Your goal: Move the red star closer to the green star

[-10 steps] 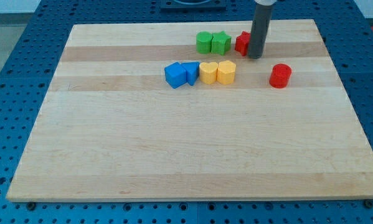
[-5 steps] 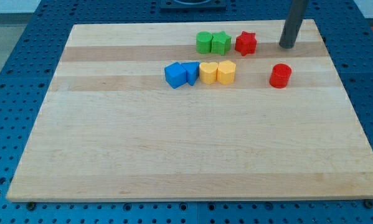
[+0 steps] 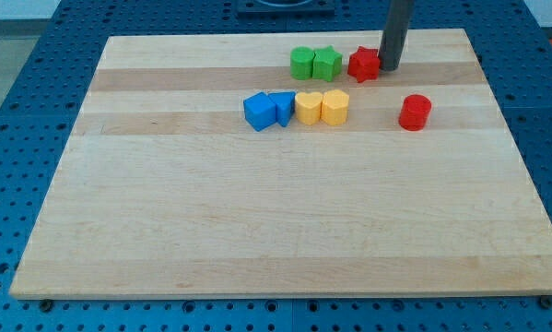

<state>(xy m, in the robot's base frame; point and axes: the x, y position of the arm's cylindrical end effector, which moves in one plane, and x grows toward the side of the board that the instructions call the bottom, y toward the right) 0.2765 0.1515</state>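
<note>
The red star (image 3: 363, 64) lies near the view's top of the wooden board (image 3: 257, 212). The green star (image 3: 327, 64) is just to its left, with a small gap between them. A second green block (image 3: 301, 63), rounder in shape, touches the green star's left side. My tip (image 3: 389, 68) stands right against the red star's right side.
A blue block (image 3: 258, 111) and a second blue block (image 3: 282, 106) sit in a row with two yellow blocks (image 3: 309, 107) (image 3: 334, 106) below the green ones. A red cylinder (image 3: 414, 112) stands alone at the right.
My tip went from beside the red star out to the right, then came back left against the star's right side. The blocks have not visibly moved.
</note>
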